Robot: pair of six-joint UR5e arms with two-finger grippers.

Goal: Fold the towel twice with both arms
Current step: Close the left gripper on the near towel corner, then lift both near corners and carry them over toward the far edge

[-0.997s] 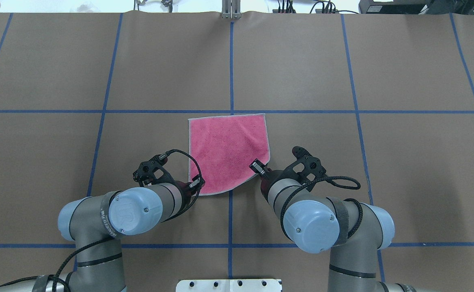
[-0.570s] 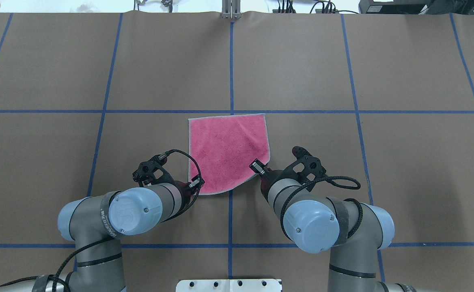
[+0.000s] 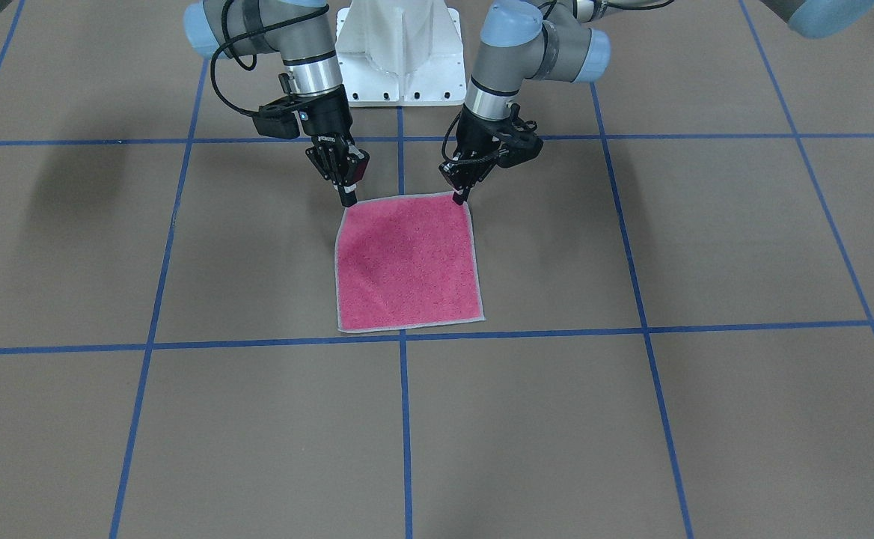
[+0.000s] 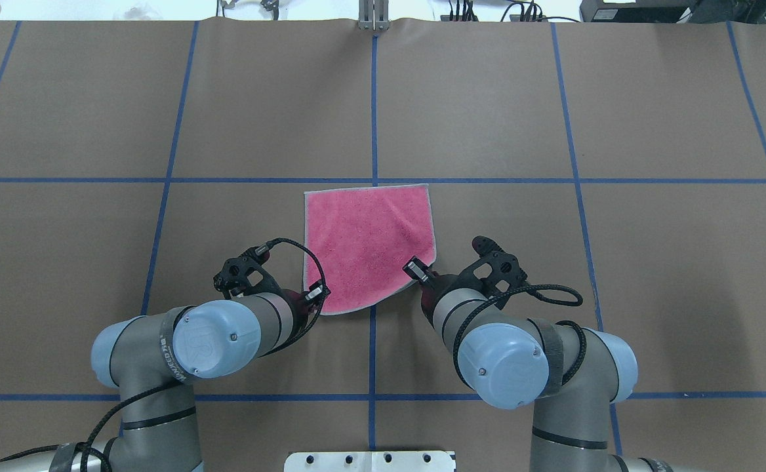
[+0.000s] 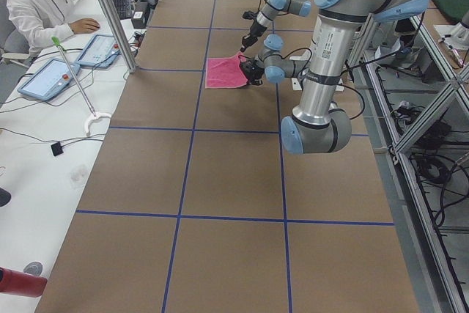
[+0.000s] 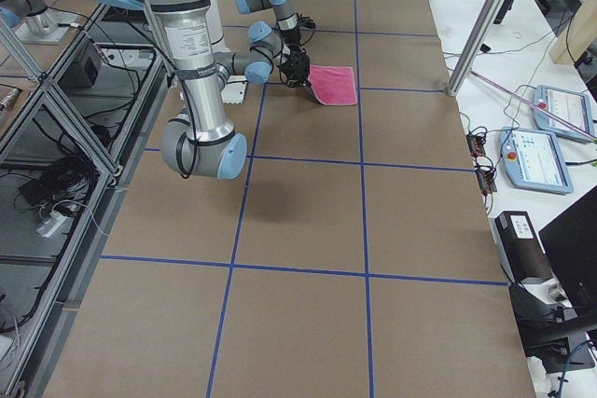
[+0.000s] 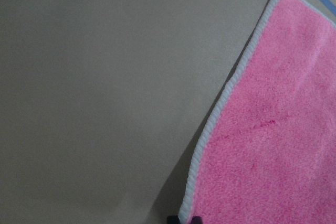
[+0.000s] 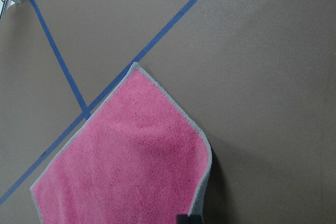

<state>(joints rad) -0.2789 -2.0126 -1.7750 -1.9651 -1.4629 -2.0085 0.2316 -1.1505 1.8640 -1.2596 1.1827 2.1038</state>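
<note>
The towel lies pink side up near the table's middle. The left gripper and right gripper each pinch a robot-side corner, fingers closed on the hem (corners slightly lifted), probably to carry that edge over together.

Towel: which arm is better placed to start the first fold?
Right, marginally: right fingers hold a towel corner seemingly curled clear of the table; left fingers grip a flatter corner.
</note>
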